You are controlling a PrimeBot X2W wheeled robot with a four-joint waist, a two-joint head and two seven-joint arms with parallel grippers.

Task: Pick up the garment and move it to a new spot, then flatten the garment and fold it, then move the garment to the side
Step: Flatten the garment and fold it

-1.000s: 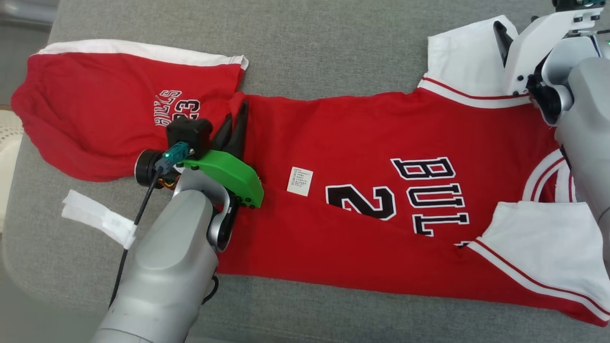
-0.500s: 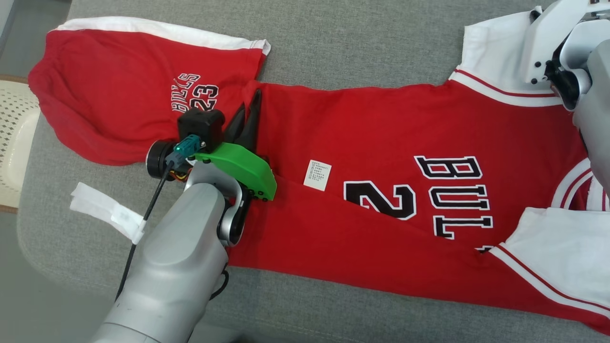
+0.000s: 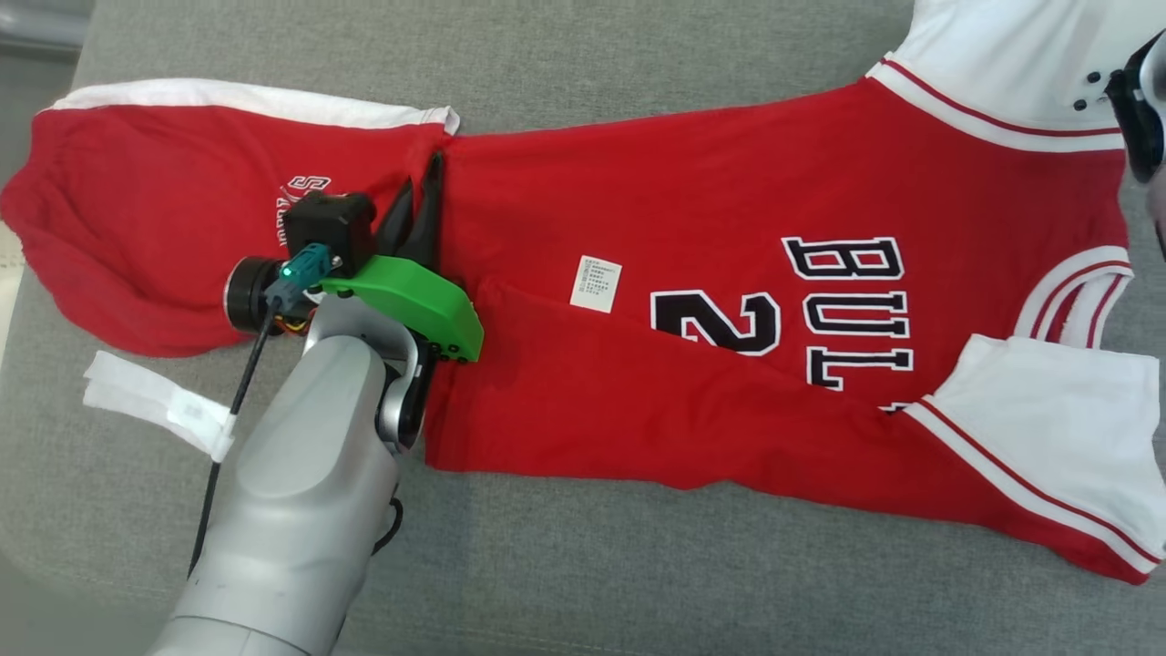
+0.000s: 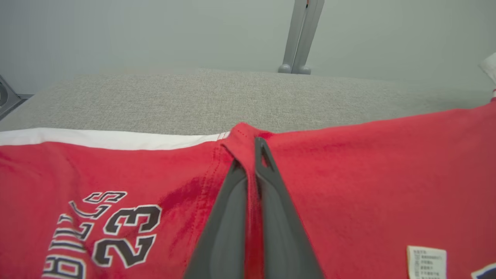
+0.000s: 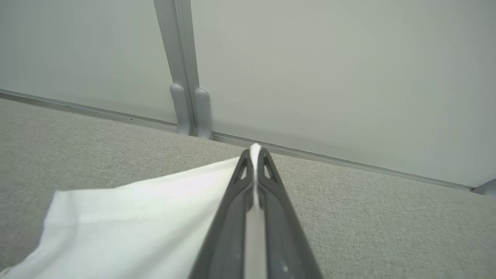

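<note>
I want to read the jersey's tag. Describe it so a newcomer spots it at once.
On the grey cushion lies a red jersey. Just left of its black 2 sits the small white label. Unlike the plain sleeves and the loose white strip off the cloth, it carries fine print.

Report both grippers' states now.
Left gripper: shut, pinching the red jersey hem.
Right gripper: shut on the jersey's white sleeve.

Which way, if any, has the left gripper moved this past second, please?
Yes. The left gripper, shut on the jersey, has gone up the head view, nearer the white band of the shorts.
</note>
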